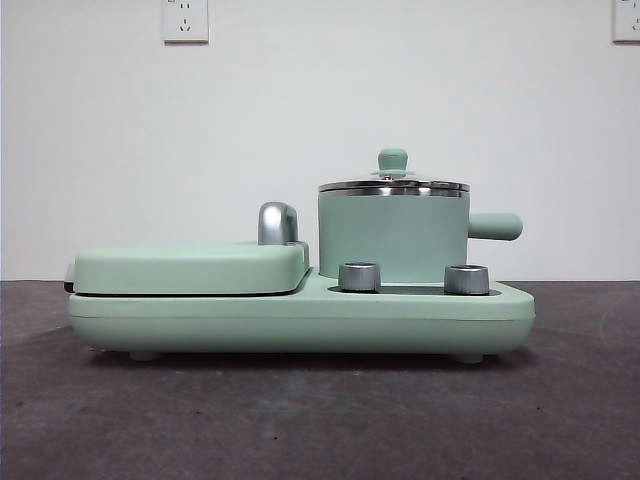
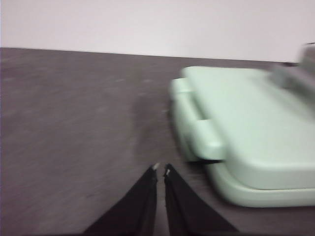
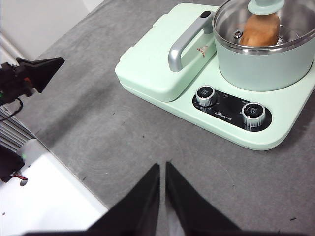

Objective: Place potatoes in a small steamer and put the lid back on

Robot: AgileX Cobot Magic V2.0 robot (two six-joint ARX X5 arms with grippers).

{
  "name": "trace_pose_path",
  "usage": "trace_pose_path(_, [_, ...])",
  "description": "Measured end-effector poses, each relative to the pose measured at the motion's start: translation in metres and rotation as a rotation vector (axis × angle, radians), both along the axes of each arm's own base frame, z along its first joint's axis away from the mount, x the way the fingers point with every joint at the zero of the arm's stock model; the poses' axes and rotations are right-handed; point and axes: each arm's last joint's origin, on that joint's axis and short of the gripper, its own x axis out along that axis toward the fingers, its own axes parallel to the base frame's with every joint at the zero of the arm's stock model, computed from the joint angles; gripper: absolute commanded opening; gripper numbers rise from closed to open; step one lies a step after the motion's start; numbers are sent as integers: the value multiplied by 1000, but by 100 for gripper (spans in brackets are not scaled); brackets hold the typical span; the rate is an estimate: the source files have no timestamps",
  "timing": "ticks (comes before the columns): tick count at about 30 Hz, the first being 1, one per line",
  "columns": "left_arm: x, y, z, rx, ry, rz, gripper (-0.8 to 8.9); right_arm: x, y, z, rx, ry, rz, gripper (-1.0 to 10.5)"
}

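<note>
One mint-green cylindrical steamer pot with a steel rim and stubby side handle (image 1: 393,238) stands upright on the right half of a mint-green cooker base (image 1: 300,320); in the front view its handle points to 3 o'clock. We find the round clear glass lid with steel rim and mint-green knob (image 1: 393,185) seated level on the pot's rim. Through the glass, in the right wrist view, we see the oblong orange-brown potato (image 3: 260,30) lying inside the pot, under the knob. At 9 o'clock of the pot in the front view lies a flat mint-green griddle cover (image 1: 190,266), shut, with a chrome handle (image 1: 277,223) on the edge nearest the pot. Two round steel knobs (image 1: 360,276) stand on the base at 6 o'clock of the pot, side by side and apart. All rests on a dark grey table (image 1: 320,420) before a white wall (image 1: 320,120); a white wall socket (image 1: 185,20) sits at 11 o'clock and part of another at the top right corner.

We note the left gripper (image 2: 161,169) low over bare table beside the end of the griddle cover, jaws closed to a sliver and holding nothing; its view is blurred. We note the right gripper (image 3: 162,167) above the table, well apart from the base on the side with the knobs, jaws likewise drawn together and empty.
</note>
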Motion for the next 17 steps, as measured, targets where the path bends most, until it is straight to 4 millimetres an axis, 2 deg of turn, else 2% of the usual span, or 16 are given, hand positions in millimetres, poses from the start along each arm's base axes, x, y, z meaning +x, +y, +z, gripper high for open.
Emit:
trace_pose_path(5, [2, 4, -16, 19, -2, 78, 27, 0, 0, 0, 0, 0, 0, 16])
trace_pose_path(17, [2, 4, -16, 21, -6, 77, 27, 0, 0, 1, 4, -6, 0, 16])
